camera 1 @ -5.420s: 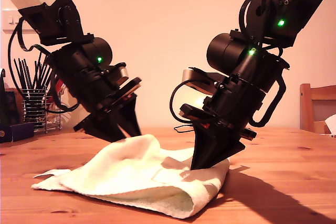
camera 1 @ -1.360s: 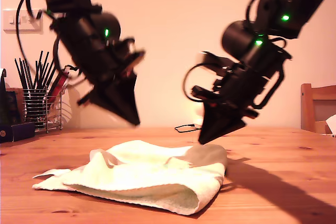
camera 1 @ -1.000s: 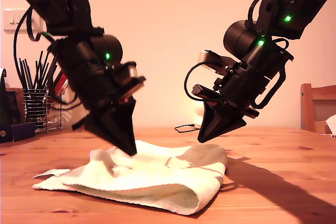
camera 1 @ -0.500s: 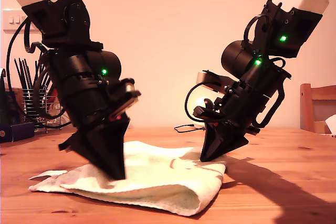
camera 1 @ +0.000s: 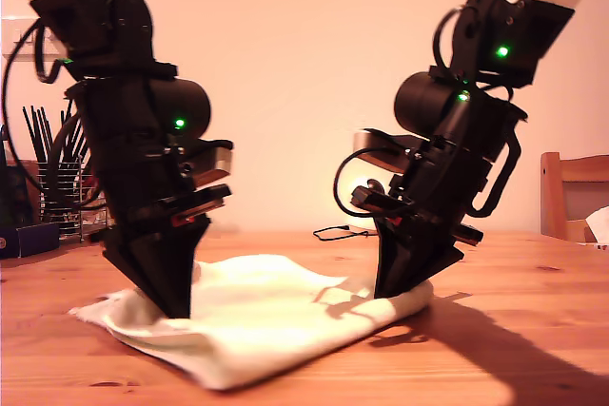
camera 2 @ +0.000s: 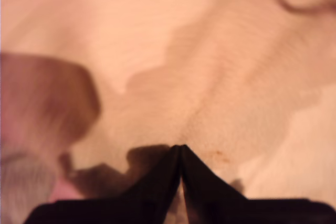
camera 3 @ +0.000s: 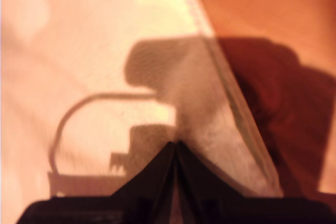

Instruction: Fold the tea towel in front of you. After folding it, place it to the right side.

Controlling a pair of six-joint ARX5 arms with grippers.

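Fingers of my first gripper [camera 2: 180, 148] and my second gripper [camera 3: 177, 144] are clenched, tips pressing one tea towel [camera 1: 257, 325] lying on one table [camera 1: 514, 349]; whether either pinches cloth, I cannot tell.

The exterior view looks low across the table [camera 1: 533, 330], facing both arms up close. Each wrist view peers down past its hand's tips, very near the tea towel [camera 1: 266, 330], which all three views share.

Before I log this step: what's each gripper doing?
My first gripper: shut, tips down on the tea towel.
My second gripper: shut, on the towel near its edge.
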